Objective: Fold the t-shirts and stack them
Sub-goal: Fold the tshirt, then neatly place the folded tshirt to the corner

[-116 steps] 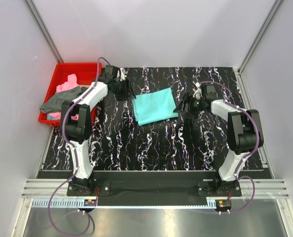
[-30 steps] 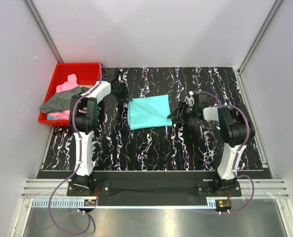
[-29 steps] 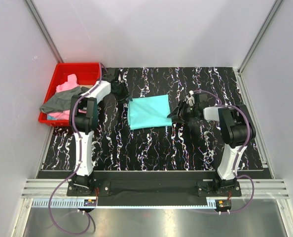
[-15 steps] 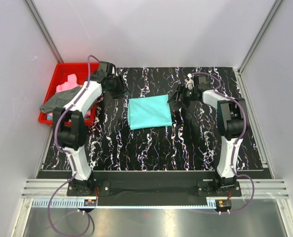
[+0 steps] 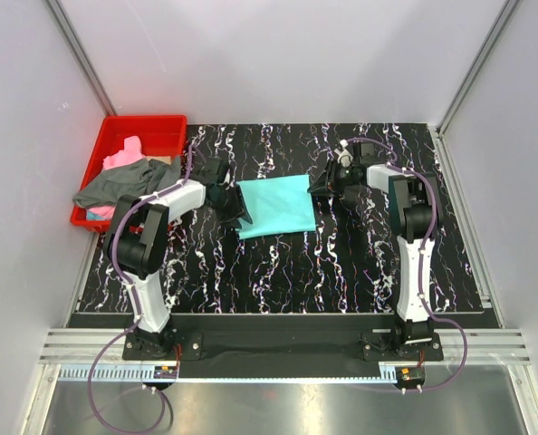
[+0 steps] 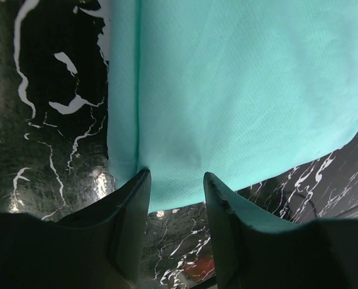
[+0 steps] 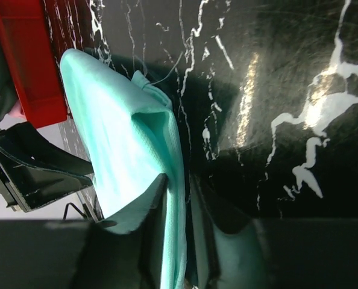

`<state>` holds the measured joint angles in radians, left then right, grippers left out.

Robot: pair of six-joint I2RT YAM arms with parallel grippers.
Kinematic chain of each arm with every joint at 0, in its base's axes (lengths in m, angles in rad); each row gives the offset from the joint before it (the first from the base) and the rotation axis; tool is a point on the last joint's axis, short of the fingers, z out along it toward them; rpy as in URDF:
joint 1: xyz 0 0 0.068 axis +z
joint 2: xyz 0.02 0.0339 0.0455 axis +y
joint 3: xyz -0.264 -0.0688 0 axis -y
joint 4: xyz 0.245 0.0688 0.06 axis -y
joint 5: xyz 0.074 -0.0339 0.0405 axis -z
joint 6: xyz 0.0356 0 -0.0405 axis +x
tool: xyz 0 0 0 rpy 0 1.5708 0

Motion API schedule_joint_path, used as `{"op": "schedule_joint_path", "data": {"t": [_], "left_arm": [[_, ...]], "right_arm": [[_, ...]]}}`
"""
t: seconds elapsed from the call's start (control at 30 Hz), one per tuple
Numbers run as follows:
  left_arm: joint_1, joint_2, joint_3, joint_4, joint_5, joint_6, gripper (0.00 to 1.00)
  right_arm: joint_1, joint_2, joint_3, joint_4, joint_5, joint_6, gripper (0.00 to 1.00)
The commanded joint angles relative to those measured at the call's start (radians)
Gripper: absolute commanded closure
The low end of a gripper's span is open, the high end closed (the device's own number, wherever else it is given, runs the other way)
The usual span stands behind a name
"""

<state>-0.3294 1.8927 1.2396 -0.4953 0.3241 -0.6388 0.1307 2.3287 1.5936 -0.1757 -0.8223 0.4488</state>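
From above you can't really make out either set of jaws, since the wrists cover them. The wrist cams help. The right gripper [image 7: 178, 198] is closing on a fold at the teal shirt's [image 5: 273, 207] right edge. The left gripper [image 6: 174, 186] has its fingers [image 6: 131, 217] spread, straddling the left edge. The shirt lies folded mid-table [image 5: 296, 263]. The pink shirt [image 5: 124, 156] is mostly buried under the grey shirt [image 5: 115, 186], which spills over the bin [image 5: 151, 131] rim on the left.
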Motion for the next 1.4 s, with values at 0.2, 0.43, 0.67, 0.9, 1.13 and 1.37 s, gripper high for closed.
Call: {"op": "schedule_joint_path", "data": {"t": [0.2,0.43,0.67,0.9,1.13,1.37], "left_arm": [[0.006,-0.012,-0.005,0.081,-0.002,-0.024,0.55],[0.006,-0.099,0.119,-0.041,0.029,0.01,0.54],[0.009,-0.28,0.126,-0.134,0.006,0.1,0.53],[0.015,-0.516,0.008,-0.152,-0.17,0.169,0.52],[0.055,-0.69,-0.104,-0.121,-0.278,0.176,0.5],[0.07,-0.742,-0.154,-0.112,-0.234,0.177,0.5]], "right_arm": [[0.003,0.044,0.049,0.077,-0.024,0.068,0.64],[0.001,-0.025,0.065,-0.009,-0.057,0.001,0.38],[0.015,-0.146,0.08,-0.273,0.214,-0.051,0.35],[0.154,-0.282,0.114,-0.427,0.576,0.004,0.64],[0.335,-0.269,0.109,-0.389,0.646,0.119,0.98],[0.435,-0.161,0.167,-0.325,0.655,0.137,0.95]]}}
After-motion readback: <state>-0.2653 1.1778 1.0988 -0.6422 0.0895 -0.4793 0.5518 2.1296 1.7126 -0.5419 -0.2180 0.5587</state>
